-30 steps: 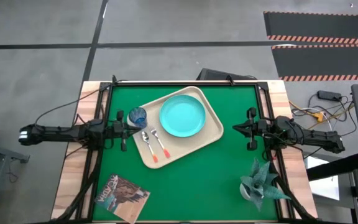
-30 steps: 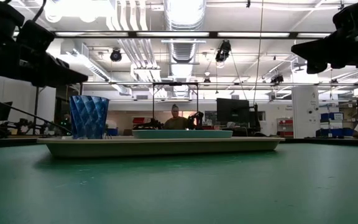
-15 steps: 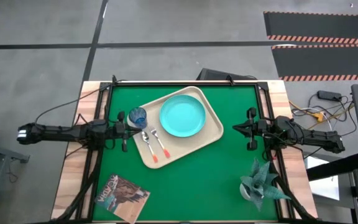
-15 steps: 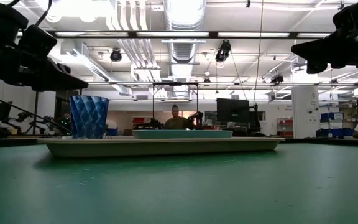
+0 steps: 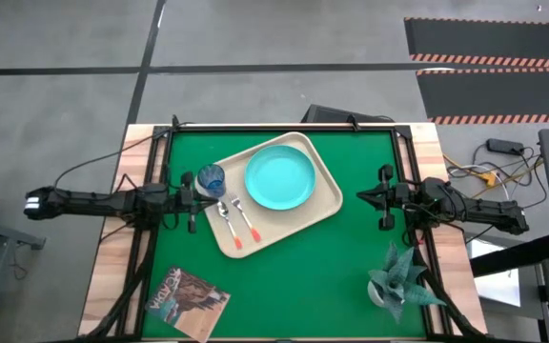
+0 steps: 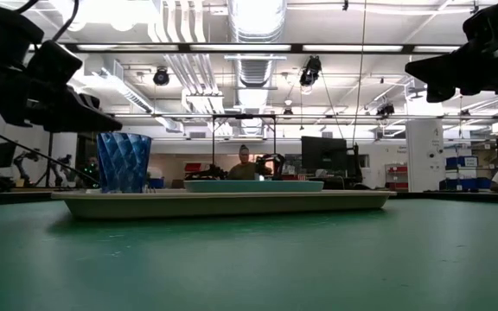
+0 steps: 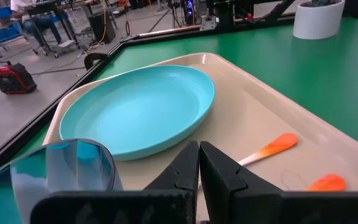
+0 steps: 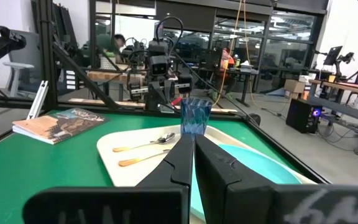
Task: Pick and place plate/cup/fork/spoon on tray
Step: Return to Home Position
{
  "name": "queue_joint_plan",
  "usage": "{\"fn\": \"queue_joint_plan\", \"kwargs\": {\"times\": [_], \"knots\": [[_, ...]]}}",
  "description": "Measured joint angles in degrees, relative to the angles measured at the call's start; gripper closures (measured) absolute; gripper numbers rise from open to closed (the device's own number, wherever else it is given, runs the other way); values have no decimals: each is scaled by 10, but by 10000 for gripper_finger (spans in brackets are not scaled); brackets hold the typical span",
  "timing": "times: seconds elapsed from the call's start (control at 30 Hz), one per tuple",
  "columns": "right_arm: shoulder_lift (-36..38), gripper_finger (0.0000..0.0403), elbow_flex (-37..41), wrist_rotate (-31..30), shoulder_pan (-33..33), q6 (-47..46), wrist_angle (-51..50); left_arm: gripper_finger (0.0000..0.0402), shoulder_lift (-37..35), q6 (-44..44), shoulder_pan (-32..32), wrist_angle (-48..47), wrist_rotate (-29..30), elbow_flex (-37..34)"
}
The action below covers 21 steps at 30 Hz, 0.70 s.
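Green matting [image 5: 284,286] covers the table in the high view, and on it the left gripper [image 5: 194,196] has drawn back a shade from half a second ago, its arm sliding outward over the wooden edge [image 5: 108,276]. The cup [image 5: 212,179] stands just ahead of this gripper's tips, apart from them, on the near corner of the tray [image 5: 327,205]. Past the cup lies the plate [image 5: 280,178]; the spoon [image 5: 225,217] and then the fork [image 5: 246,221] lie side by side off to the gripper's flank. The right gripper [image 5: 362,197] waits well beyond the tray's far rim, unmoved, with a potted plant [image 5: 398,276] close beside its arm and a magazine [image 5: 187,300] across the mat near the left arm. All four pieces sit on the tray, so I judge the placing finished and this retreat the arm going home. From table height the left gripper hangs above and beside the cup, touching nothing, and a workshop with ceiling ducts and a seated person [image 6: 243,164] fills the background. The left wrist view shows its fingers pressed together, empty, over the tray with the plate straight ahead. The right wrist view shows that gripper's fingers likewise closed on nothing, aimed across the tray at the cup.
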State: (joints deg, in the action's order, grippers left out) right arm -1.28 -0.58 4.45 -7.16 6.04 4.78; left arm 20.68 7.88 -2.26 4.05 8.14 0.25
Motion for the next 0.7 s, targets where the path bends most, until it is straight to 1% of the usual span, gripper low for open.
{"fn": "queue_joint_plan", "kwargs": {"times": [0.7], "knots": [[0,394,0,0,0,0,0,402,36,0,0,0,0,0]]}}
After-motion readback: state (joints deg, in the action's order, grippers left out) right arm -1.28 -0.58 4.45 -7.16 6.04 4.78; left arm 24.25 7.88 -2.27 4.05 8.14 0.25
